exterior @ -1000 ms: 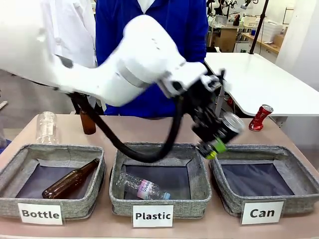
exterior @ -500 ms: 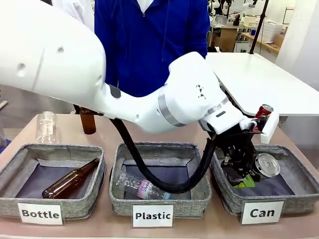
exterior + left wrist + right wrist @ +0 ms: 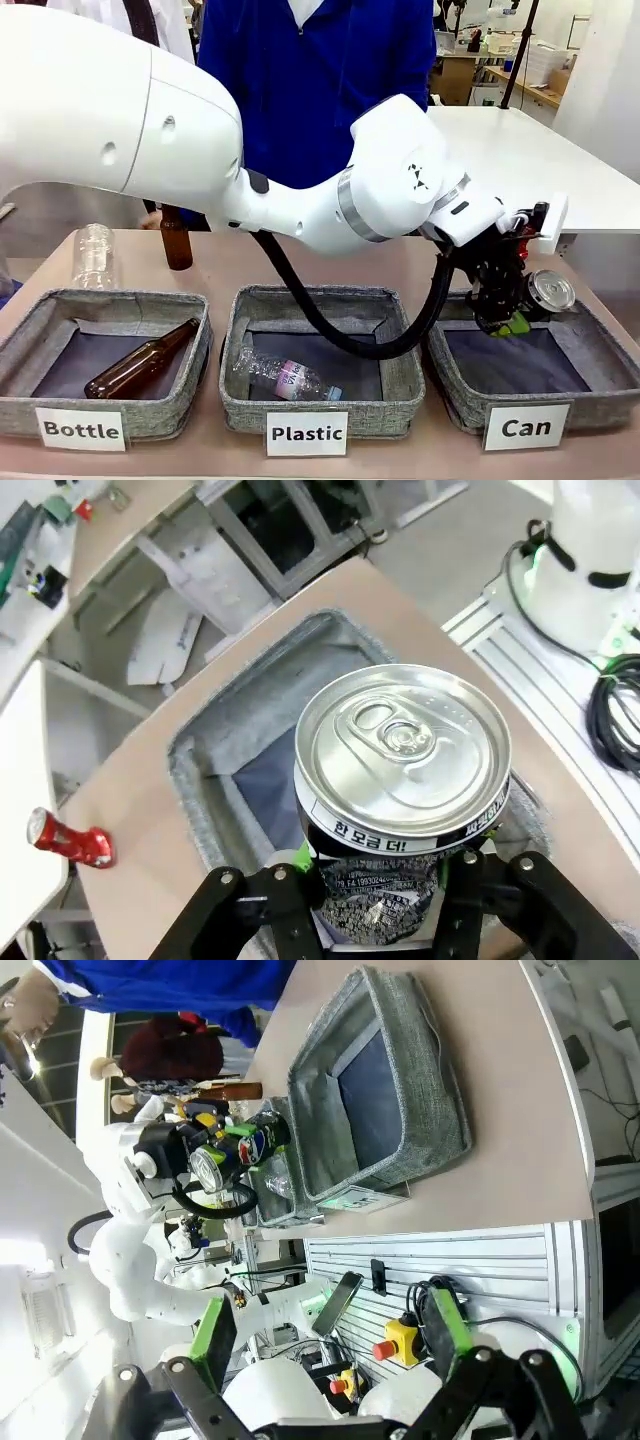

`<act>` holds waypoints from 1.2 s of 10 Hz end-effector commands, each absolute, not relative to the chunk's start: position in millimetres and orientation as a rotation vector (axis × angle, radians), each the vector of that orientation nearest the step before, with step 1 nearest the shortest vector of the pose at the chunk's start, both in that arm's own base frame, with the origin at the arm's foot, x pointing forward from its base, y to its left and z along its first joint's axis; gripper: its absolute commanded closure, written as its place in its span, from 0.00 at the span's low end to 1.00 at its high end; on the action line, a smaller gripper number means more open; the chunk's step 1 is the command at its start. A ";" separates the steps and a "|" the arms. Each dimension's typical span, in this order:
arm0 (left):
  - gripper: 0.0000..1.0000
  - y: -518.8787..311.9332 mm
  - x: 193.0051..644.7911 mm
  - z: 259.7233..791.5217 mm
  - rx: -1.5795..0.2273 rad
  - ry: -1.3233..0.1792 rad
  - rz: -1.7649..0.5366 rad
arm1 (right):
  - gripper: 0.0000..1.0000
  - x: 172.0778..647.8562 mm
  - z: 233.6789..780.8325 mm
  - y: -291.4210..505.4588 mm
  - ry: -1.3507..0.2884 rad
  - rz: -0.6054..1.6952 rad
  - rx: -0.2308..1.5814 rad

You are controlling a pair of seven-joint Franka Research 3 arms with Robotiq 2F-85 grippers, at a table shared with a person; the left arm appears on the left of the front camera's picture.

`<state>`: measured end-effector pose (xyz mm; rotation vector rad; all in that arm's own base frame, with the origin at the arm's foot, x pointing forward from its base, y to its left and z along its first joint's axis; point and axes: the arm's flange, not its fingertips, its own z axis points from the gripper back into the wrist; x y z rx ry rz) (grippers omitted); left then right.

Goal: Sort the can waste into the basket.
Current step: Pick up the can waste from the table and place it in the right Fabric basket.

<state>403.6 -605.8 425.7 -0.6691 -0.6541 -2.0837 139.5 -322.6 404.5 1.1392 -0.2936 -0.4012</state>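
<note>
Here the table [image 3: 300,260] carries everything, with a person in a blue top [image 3: 300,90] standing at its far edge. The white left arm [image 3: 150,130] sweeps in from the left and reaches across the middle to the table's right side.

Along the near edge we see three grey woven baskets in a row. The one labelled "Bottle" [image 3: 20,400] sits at the near left corner, the one labelled "Plastic" [image 3: 240,400] in the middle, and the "Can" basket [image 3: 455,395] at the near right corner. A brown glass bottle [image 3: 140,372] lies in the "Bottle" basket and a crumpled clear plastic bottle [image 3: 285,378] lies in the "Plastic" one. Near the far left corner, a clear bottle [image 3: 92,257] and a brown bottle [image 3: 176,245] stand upright on the bare table.

The left gripper [image 3: 505,310] hangs over the far part of the "Can" basket, its fingers clamped on the sides of the black can [image 3: 552,290]. The can is in the air above the basket, tipped so that its silver top faces right. In the left wrist view we look down past that top onto the basket's dark lining.

The right gripper [image 3: 330,1335] has its green-padded fingers wide apart with nothing between them.

The red can [image 3: 68,840] rests on the table beyond the basket, near the far right corner and well apart from the rim.
</note>
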 end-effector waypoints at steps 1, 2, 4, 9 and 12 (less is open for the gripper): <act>0.54 -621.7 409.6 419.4 -0.663 -0.618 -2.048 | 0.00 137.9 407.2 -316.7 -0.310 -0.410 1.141; 0.54 -623.1 414.1 420.8 -0.665 -0.607 -2.035 | 0.00 137.9 407.2 -316.7 -0.310 -0.410 1.141; 0.00 -620.7 421.0 421.8 -0.656 -0.544 -2.037 | 0.00 137.9 407.2 -316.7 -0.310 -0.410 1.141; 0.00 -615.2 423.4 427.8 -0.650 -0.565 -2.048 | 0.00 137.9 407.2 -316.7 -0.310 -0.410 1.141; 0.00 -595.5 428.1 439.9 -0.716 -0.574 -1.950 | 0.00 137.9 407.2 -316.7 -0.310 -0.410 1.141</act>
